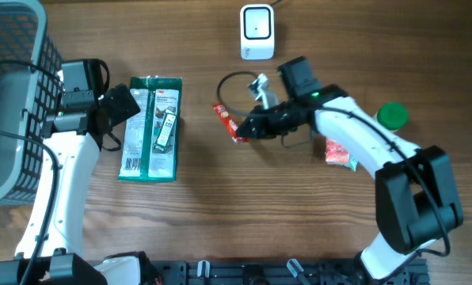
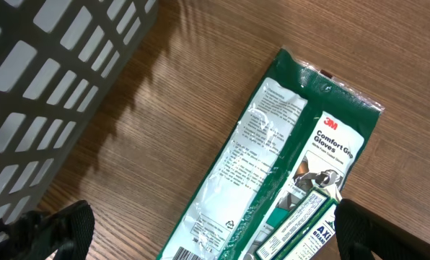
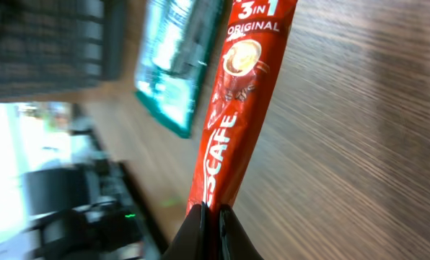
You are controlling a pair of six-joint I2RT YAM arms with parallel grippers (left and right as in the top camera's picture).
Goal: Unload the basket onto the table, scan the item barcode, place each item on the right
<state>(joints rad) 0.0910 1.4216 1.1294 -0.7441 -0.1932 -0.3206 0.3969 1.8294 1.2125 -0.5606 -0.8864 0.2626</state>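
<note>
Brown wood-grain table (image 1: 220, 206) fills the space in front of me, with a grey mesh basket (image 1: 14, 47) at its far left corner and a small white scanner (image 1: 257, 32) standing at the far edge near the middle.

From where I stand, the right gripper (image 1: 248, 127) sits near the middle of the table, on the near side of the scanner and well apart from it. Its fingers (image 3: 193, 235) are pressed together on one end of a red coffee stick (image 1: 228, 121). The stick juts out leftward from the fingertips. Up close, the right wrist camera shows the stick (image 3: 237, 108) running straight away from the pinch, with "3 in 1 Original" printed on it. Whether its free end touches the wood I cannot tell. No barcode shows on the side facing up.

Over on the left, a green glove pack (image 1: 150, 127) lies flat on the table, lengthwise, just beside the basket. The left gripper (image 1: 123, 119) hovers at the pack's left edge with its fingers (image 2: 56, 231) spread wide, holding nothing. In the left wrist view the pack (image 2: 273, 159) lies diagonally between the two dark fingertips, and its label reads "Comfort Grip Gloves".

At the right, a tub with a green lid stands on the wood just beyond the right arm. A red and white packet (image 1: 340, 152) lies partly under that arm. A black cable (image 1: 234, 79) loops between the scanner and the right gripper.
</note>
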